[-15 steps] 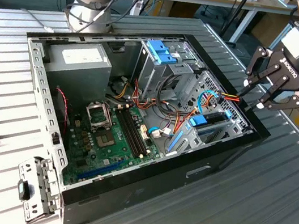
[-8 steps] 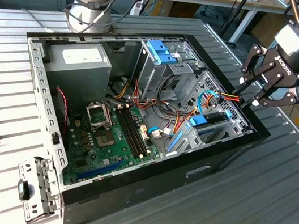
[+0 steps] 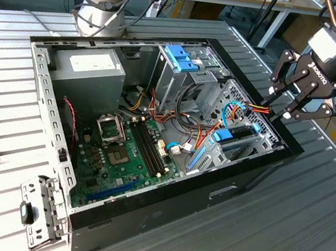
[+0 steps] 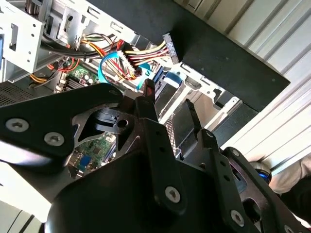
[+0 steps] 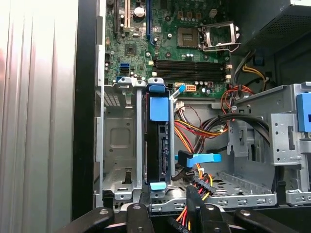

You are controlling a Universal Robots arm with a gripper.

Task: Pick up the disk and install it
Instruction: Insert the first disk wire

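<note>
The open computer case is lying on the slatted table, and the disk is already sitting on edge in the drive cage near the motherboard, apparently installed or nearly so. The gripper is hovering at the case's corner on the exterior view's right, fingers spread and holding nothing. Any final seating would call for a careful descent, since bundled cables are crowding beside the bay.
</note>
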